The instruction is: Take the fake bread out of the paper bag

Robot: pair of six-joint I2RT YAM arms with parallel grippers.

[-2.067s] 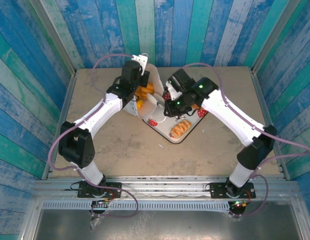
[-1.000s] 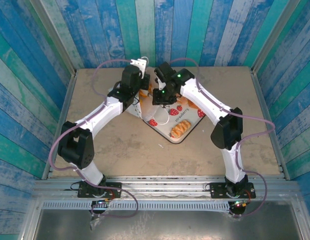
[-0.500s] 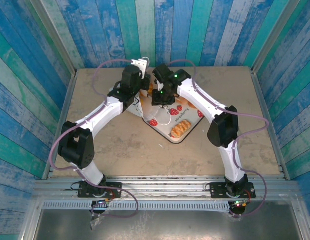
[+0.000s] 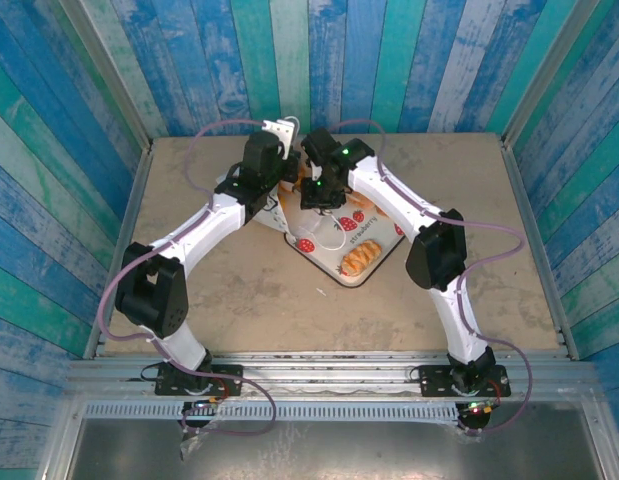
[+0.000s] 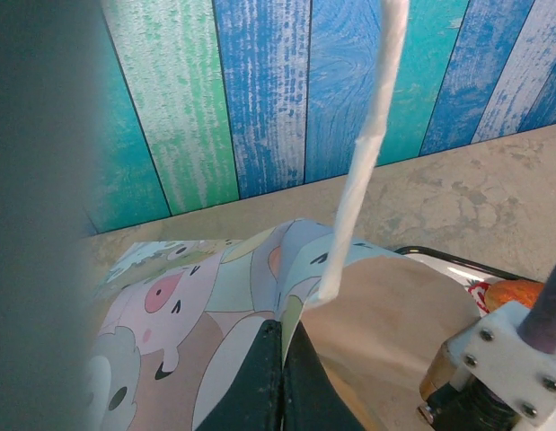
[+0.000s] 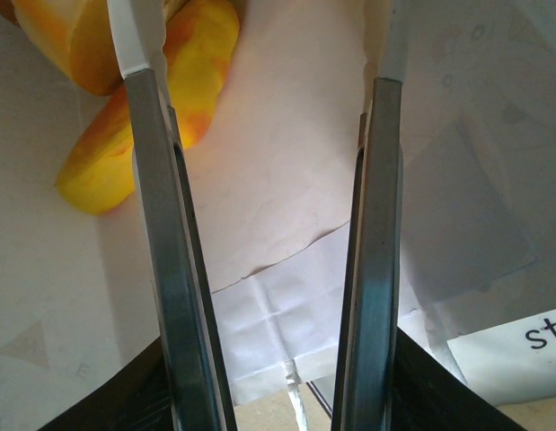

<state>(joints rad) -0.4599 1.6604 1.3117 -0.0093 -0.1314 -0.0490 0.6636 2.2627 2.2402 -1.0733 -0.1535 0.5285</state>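
Note:
The paper bag (image 5: 215, 287) stands upright, and my left gripper (image 5: 283, 352) is shut on the edge of its mouth. Its thin white handle (image 5: 366, 153) stands up above the jaws. My right gripper (image 6: 264, 63) is reaching into the bag's mouth (image 4: 285, 212), open, with bare white paper (image 6: 278, 180) between its fingers. Glossy yellow-orange fake bread (image 6: 183, 85) lies inside the bag at the left fingertip, partly behind it. In the top view both grippers meet at the bag, left (image 4: 274, 170) and right (image 4: 314, 192). A braided roll (image 4: 360, 259) lies on the tray.
A strawberry-print tray (image 4: 329, 262) sits just in front of the bag at mid table. Another orange piece (image 5: 516, 292) shows by the tray's rim beyond the right arm's wrist (image 5: 493, 359). Painted plank walls close in the table's back and sides.
My right gripper has pushed a little further left into the bag's mouth and its elbow has swung left. The left gripper has held the bag's edge without moving.

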